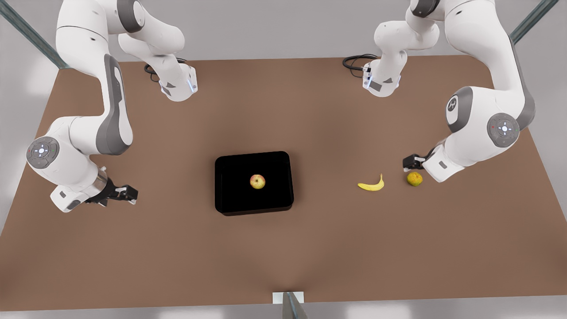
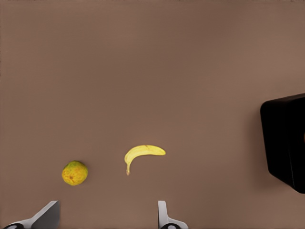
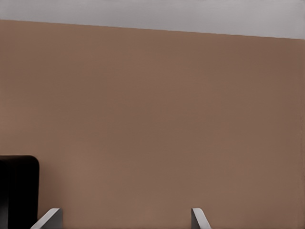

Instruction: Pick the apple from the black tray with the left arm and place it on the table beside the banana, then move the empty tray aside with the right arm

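Matt black shallow rectangular tray (image 1: pixel 230 195) with rounded corners: lies near the middle of the plain brown tabletop (image 1: pixel 283 261), well apart from every edge; one corner also shows in the left wrist view (image 2: pixel 286 143) and in the right wrist view (image 3: pixel 19 191).

Small round red and yellow-green apple (image 1: pixel 257 181): rests inside the tray, about at its centre, clear of the rim.

Small curved bright yellow banana (image 1: pixel 371 184): lies on the bare tabletop between the tray and the edge at the front view's right; also in the left wrist view (image 2: pixel 142 154).

Dull yellow-green citrus-like ball (image 1: pixel 414 178): on the tabletop just beside the banana, on the side away from the tray, not touching it; left wrist view (image 2: pixel 75 172).

Left gripper (image 1: pixel 406 165), black, two-fingered: hangs near the ball; fingertips (image 2: pixel 164 214) spread wide apart, nothing between them.

Right gripper (image 1: pixel 131 196), black, two-fingered: near the tabletop edge at the front view's left, well apart from the tray; fingertips (image 3: pixel 198 218) spread apart, holding nothing.
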